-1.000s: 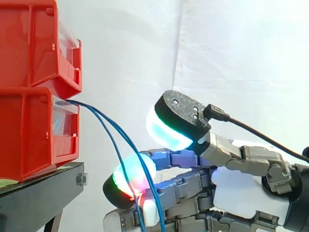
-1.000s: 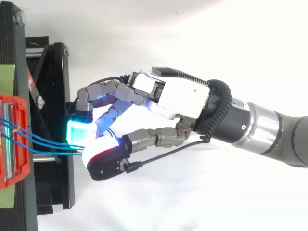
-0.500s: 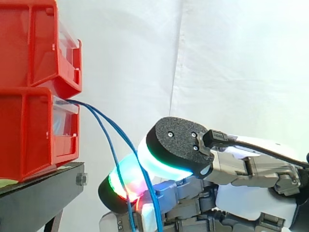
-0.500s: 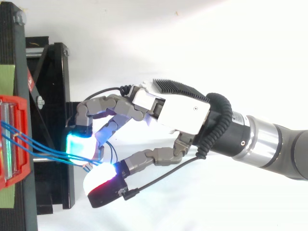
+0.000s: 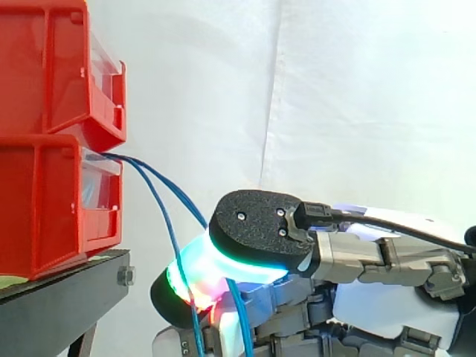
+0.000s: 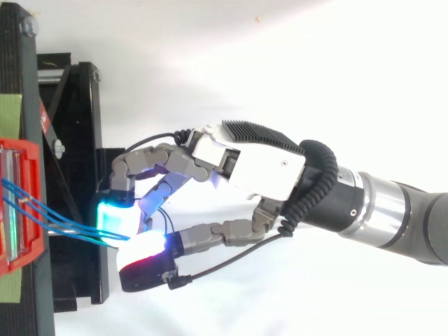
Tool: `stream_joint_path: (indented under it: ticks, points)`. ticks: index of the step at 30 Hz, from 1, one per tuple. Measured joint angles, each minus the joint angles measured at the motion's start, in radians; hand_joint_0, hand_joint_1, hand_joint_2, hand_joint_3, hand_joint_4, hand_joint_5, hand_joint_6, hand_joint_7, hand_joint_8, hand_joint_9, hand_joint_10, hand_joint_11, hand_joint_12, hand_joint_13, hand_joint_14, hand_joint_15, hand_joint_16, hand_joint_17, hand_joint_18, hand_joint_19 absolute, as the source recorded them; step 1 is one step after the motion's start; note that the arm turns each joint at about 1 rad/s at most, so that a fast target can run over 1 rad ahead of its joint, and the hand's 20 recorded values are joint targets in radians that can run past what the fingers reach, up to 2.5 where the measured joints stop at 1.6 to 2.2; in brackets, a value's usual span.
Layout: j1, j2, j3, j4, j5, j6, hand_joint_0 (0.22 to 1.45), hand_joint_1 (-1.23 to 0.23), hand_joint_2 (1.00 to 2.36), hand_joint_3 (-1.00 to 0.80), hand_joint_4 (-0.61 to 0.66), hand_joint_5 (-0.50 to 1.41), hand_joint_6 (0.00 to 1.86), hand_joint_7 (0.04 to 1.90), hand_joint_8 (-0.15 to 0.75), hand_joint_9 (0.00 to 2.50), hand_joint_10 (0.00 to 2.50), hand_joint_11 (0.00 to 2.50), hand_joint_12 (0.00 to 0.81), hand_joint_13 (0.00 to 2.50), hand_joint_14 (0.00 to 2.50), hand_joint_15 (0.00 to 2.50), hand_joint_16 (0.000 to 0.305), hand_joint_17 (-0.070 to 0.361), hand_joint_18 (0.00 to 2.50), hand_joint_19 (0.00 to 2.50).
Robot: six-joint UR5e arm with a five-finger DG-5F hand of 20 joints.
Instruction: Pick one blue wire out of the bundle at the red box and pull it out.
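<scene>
Two blue wires (image 5: 128,161) run from the red box (image 5: 44,208) to the hand (image 6: 259,164), which has one of them between thumb and fingers, so next it likely needs to pull back.

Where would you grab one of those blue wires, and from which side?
Pinch the wire on its free stretch sagging outside the lower bin, coming from the side opposite the bin. It is thin and hangs in open air there, so the hand can close its pads across it.
</scene>
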Motion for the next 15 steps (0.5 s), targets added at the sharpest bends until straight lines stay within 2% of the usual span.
stream_joint_path:
  ticks: [4,9,11,15]
  points:
    - [0.0,0.0,0.001,0.0,-0.001,0.001,0.58,-0.62,1.0,-0.1,0.17,-0.08,0.72,1.17,0.287,1.11,0.02,0.66,0.412,0.63,0.01,0.32,0.068,0.152,0.56,0.32]
    - [0.0,0.0,0.01,-0.003,0.0,0.002,0.6,-0.59,1.05,-0.07,0.25,-0.04,0.53,1.43,0.278,1.09,0.02,0.61,0.405,0.63,0.01,0.32,0.066,0.15,0.55,0.32]
    - [0.0,0.001,0.016,-0.005,-0.001,0.002,0.62,-0.59,1.0,-0.05,0.26,-0.03,0.5,1.46,0.273,1.09,0.02,0.63,0.398,0.63,0.01,0.32,0.065,0.147,0.54,0.33]
    - [-0.001,0.001,0.023,-0.011,-0.002,0.004,0.62,-0.61,1.0,-0.04,0.27,-0.04,0.5,1.41,0.269,1.08,0.02,0.64,0.395,0.63,0.01,0.32,0.064,0.144,0.54,0.32]
